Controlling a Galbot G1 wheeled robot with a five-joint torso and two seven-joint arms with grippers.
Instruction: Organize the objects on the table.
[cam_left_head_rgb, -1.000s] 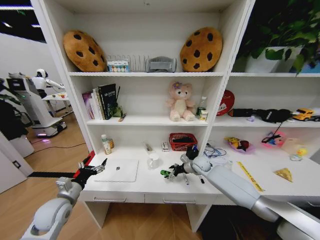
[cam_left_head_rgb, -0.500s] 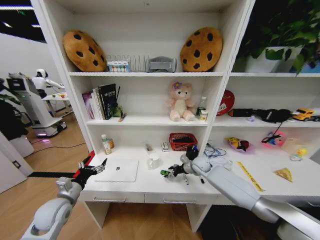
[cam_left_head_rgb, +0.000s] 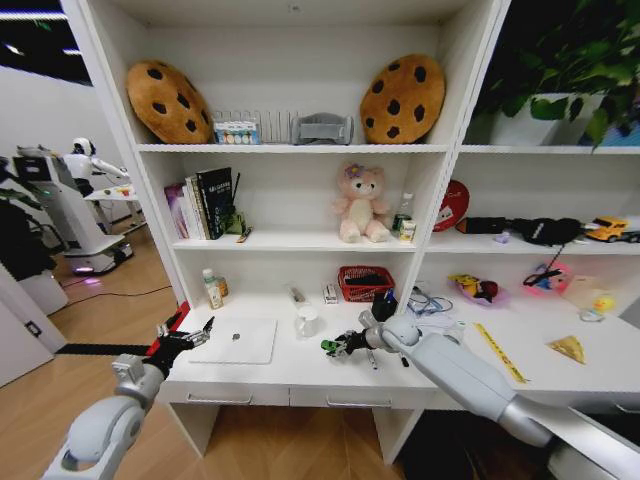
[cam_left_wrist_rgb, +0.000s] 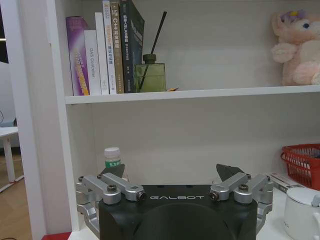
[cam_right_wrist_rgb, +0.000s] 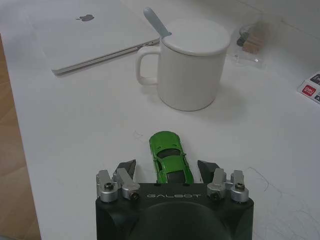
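Note:
A tiny green toy car (cam_right_wrist_rgb: 169, 156) sits on the white table (cam_right_wrist_rgb: 75, 130), its rear end between the spread fingers of my open right gripper (cam_right_wrist_rgb: 167, 168), which do not touch it. Just beyond the car stands the white mug (cam_right_wrist_rgb: 192, 65) with a lid and spoon, and past that lies the shut silver-white laptop (cam_right_wrist_rgb: 85, 30). In the head view the right gripper (cam_left_head_rgb: 340, 347) is at the toy (cam_left_head_rgb: 329, 348), mid-desk. My left gripper (cam_left_head_rgb: 186, 338) hovers open and empty off the table's left end, beside the laptop (cam_left_head_rgb: 237, 340). A yellow ruler (cam_left_head_rgb: 499, 352) and yellow wedge (cam_left_head_rgb: 568, 347) lie to the right.
A red basket (cam_left_head_rgb: 365, 283) and small bottles (cam_left_head_rgb: 212, 289) stand at the back of the desk. Pens (cam_left_head_rgb: 372, 358) lie under my right wrist. Shelves above hold books (cam_left_head_rgb: 203, 203), a pink plush bear (cam_left_head_rgb: 361, 203) and cookie cushions (cam_left_head_rgb: 402, 98). The shelf upright (cam_left_head_rgb: 425, 240) divides the desk.
My right gripper has edged slightly left, closer onto the green toy. The left arm has not moved.

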